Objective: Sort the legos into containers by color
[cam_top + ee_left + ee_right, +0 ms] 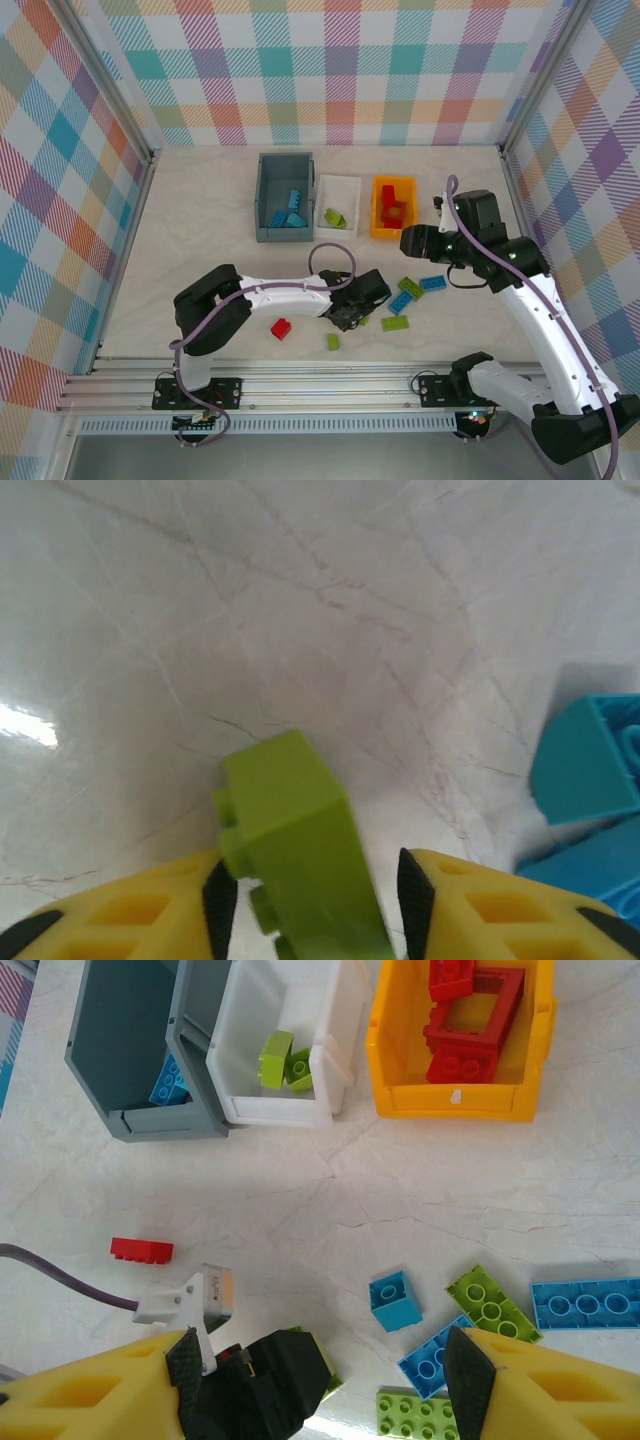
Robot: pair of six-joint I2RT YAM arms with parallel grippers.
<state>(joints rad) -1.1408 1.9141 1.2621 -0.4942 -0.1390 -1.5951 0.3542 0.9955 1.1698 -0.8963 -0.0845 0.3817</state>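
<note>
My left gripper [350, 312] is low over the table's middle front. In the left wrist view its jaws [315, 900] stand open around a lime green lego [295, 830]: the left pad touches the studs and a gap shows at the right pad. My right gripper [410, 240] hovers open and empty in front of the orange-yellow container [376, 215], which holds red legos [470, 1020]. The white container [338, 183] holds green legos [280, 1060], and the dark grey-blue container [265, 200] holds blue ones [288, 210].
Loose on the table lie a red lego [281, 327], a small green one [333, 341], and a cluster of blue [432, 283] and green [394, 322] legos to the right of the left gripper. Two blue legos [590, 760] sit close to its right finger.
</note>
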